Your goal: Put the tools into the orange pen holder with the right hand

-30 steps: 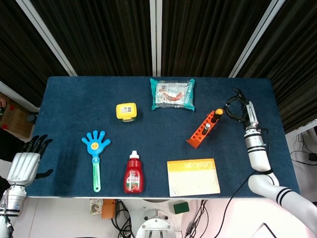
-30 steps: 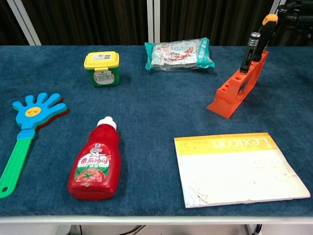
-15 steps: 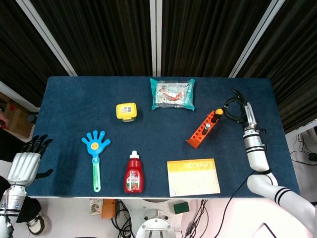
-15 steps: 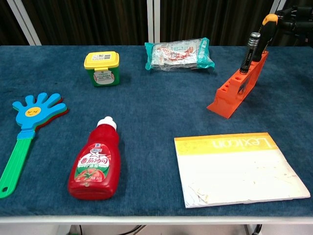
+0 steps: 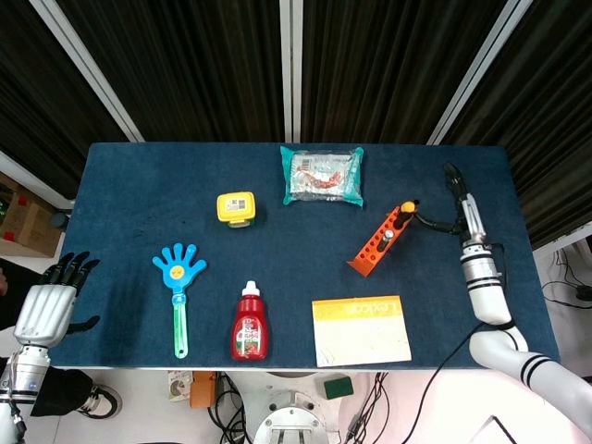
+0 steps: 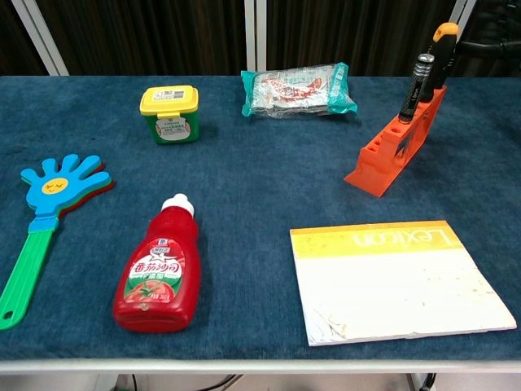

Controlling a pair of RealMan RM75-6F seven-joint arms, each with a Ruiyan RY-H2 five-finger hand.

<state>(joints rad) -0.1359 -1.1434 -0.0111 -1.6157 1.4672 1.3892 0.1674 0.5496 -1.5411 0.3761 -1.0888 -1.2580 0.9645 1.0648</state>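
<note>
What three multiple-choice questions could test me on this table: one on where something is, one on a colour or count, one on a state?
1. Where is the ketchup bottle?
A. left of the notepad
B. in the holder
C. on the snack packet

2. How many tools stand in the orange pen holder?
A. none
B. two
C. five

3. What is the right hand doing?
A. holding the bottle
B. holding the clapper
C. holding nothing

Answers: 1 A, the bottle lies left of the notepad. 2 B, the orange-capped tool and the black one stand in it. 3 C, its fingers are spread beside the holder.
</note>
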